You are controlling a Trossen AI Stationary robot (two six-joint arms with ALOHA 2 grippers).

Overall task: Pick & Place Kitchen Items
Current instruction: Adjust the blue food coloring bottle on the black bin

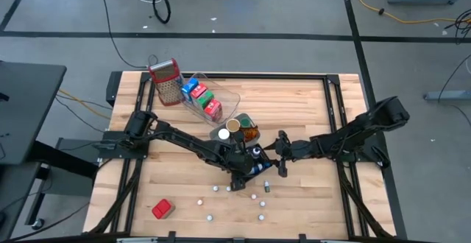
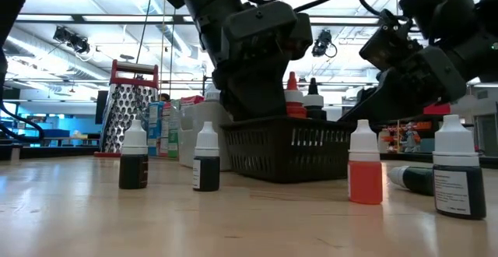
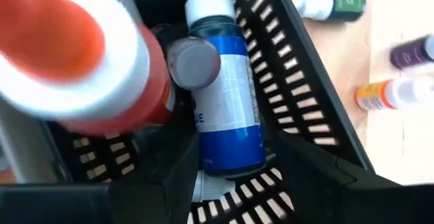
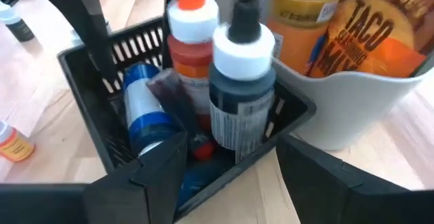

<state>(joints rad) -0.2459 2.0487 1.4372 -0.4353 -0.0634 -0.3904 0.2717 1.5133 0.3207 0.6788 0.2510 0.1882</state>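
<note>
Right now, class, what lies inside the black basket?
Basket: a blue bottle, a red bottle, a dark bottle. Anything beneath them is hidden.

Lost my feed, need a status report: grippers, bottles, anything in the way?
Left gripper over black basket, jaws apart, blue bottle lying below. Right gripper beside basket, empty. Loose bottles standing around it.
</note>
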